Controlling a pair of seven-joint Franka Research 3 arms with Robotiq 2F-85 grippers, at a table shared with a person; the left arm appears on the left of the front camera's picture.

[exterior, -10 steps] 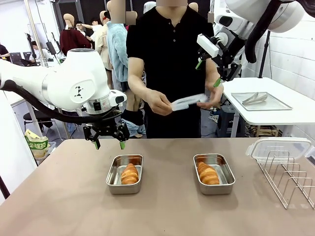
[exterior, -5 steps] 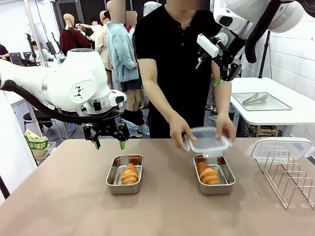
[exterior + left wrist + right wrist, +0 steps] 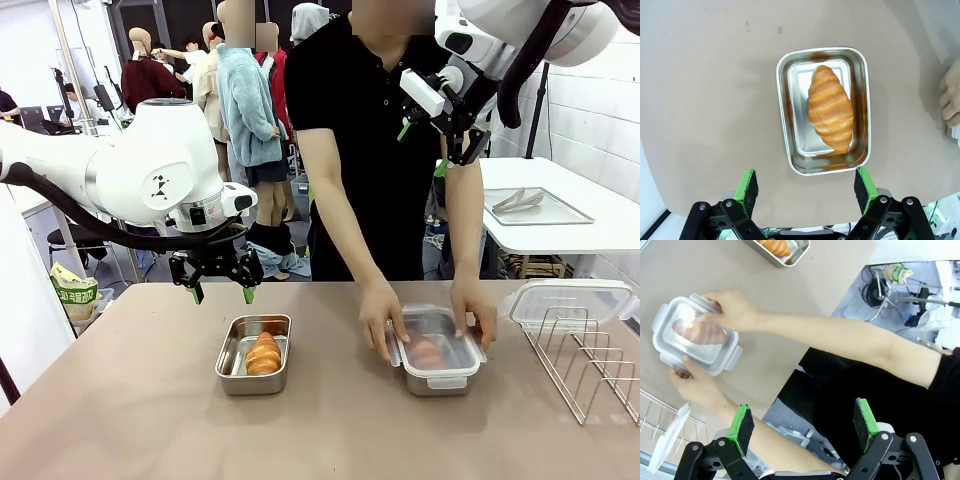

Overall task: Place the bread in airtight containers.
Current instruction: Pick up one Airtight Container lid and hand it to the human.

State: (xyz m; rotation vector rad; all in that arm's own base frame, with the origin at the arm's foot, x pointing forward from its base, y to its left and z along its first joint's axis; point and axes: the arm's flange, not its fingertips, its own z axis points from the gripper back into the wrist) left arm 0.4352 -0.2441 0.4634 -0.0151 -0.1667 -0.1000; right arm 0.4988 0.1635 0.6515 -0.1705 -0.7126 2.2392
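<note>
At centre left we saw the left gripper, fingers spread and empty, above the open container holding a croissant. Right of centre, the person's hands pressed a lid onto the second container. At upper right, the right gripper hung spread, empty.

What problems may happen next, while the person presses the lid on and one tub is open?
1. The left gripper hangs open just behind the open tub; coming down, it may strike the rim or the croissant.
2. The person's hands hold the lid on the other tub; an arm moving there may hit them.
3. The spare lid rests on the rack and may slide off.
</note>
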